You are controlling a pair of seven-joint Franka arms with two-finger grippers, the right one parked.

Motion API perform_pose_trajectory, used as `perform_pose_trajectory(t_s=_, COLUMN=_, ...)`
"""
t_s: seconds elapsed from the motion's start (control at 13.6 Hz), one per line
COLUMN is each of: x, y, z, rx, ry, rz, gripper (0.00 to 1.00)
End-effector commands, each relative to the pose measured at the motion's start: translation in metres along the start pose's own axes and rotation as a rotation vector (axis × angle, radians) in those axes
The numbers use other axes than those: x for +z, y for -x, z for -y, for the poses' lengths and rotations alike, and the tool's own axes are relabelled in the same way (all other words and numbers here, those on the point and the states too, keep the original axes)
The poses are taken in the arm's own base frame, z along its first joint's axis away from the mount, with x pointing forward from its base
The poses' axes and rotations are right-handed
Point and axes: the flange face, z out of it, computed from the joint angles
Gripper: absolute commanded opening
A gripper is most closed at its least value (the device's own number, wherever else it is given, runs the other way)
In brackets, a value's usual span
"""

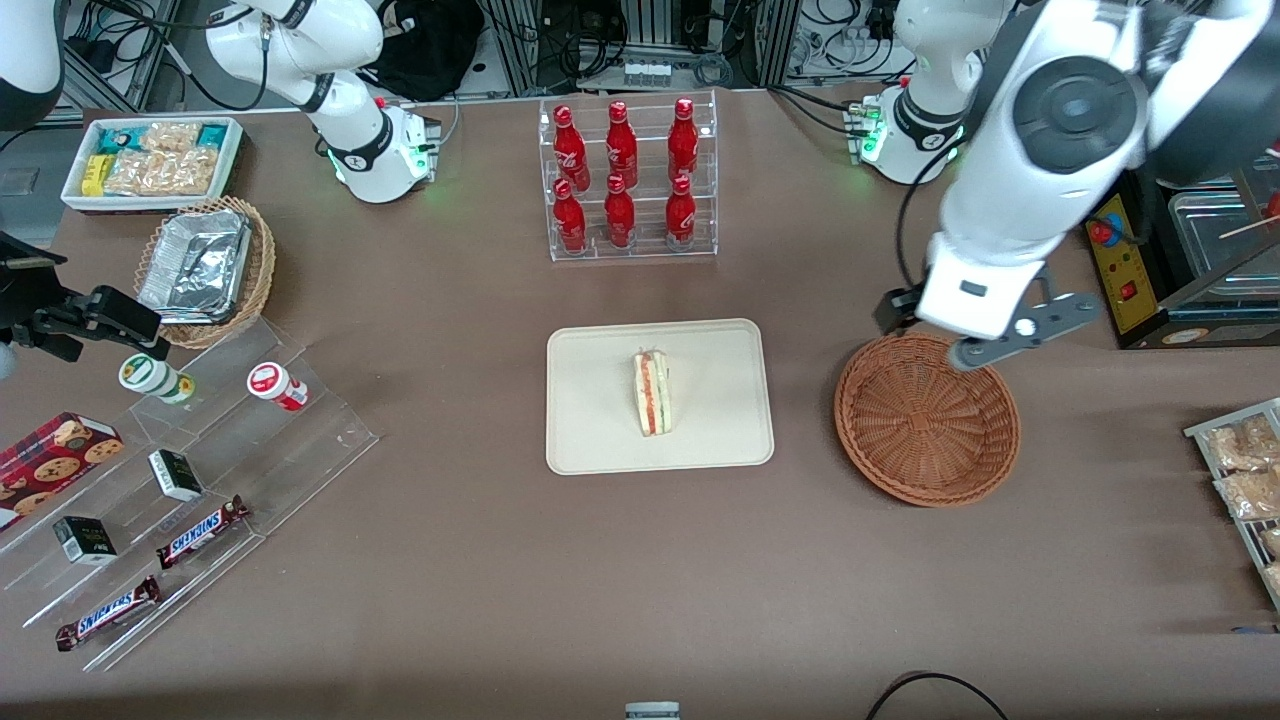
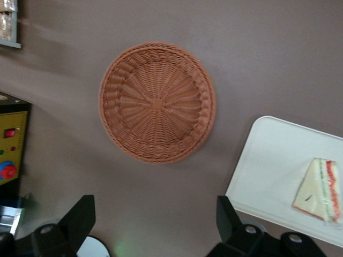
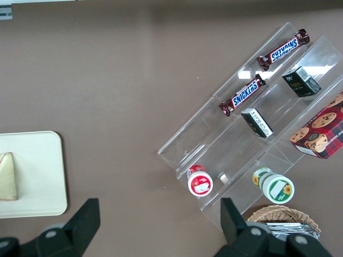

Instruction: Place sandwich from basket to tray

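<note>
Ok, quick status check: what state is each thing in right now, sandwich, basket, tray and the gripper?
sandwich: lying on the tray, free of the gripper.
basket: empty, upright on the table beside the tray.
tray: flat on the table, holding only the sandwich.
gripper: open, holding nothing, raised above the table by the basket's rim.

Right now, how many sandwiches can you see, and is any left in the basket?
1. The sandwich lies on the tray. The basket holds nothing. The gripper hangs open above the table beside the basket, holding nothing.
</note>
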Motion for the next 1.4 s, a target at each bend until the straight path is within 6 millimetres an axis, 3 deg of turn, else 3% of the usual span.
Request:
perform_pose_trajectory(t_s=0.0, x=-0.009, y=0.002, z=0.033, rx=0.071, ry=0.026, rz=0.039, gripper=0.99)
perform_pose_trajectory(t_s=0.52, x=-0.013, y=-0.029, z=0.137, rx=0.228, ry=0.077, rz=0.109, gripper=1.00)
perform_pose_trajectory(t_s=0.74, x=-0.019, y=-0.032, z=0.171, rx=0.328, ry=0.090, rz=0.095, gripper=0.99)
perform_pose_trajectory(t_s=1.33, x=-0.034, y=-0.034, z=0.176, rx=0.328, ry=0.099, rz=0.042, gripper=1.00)
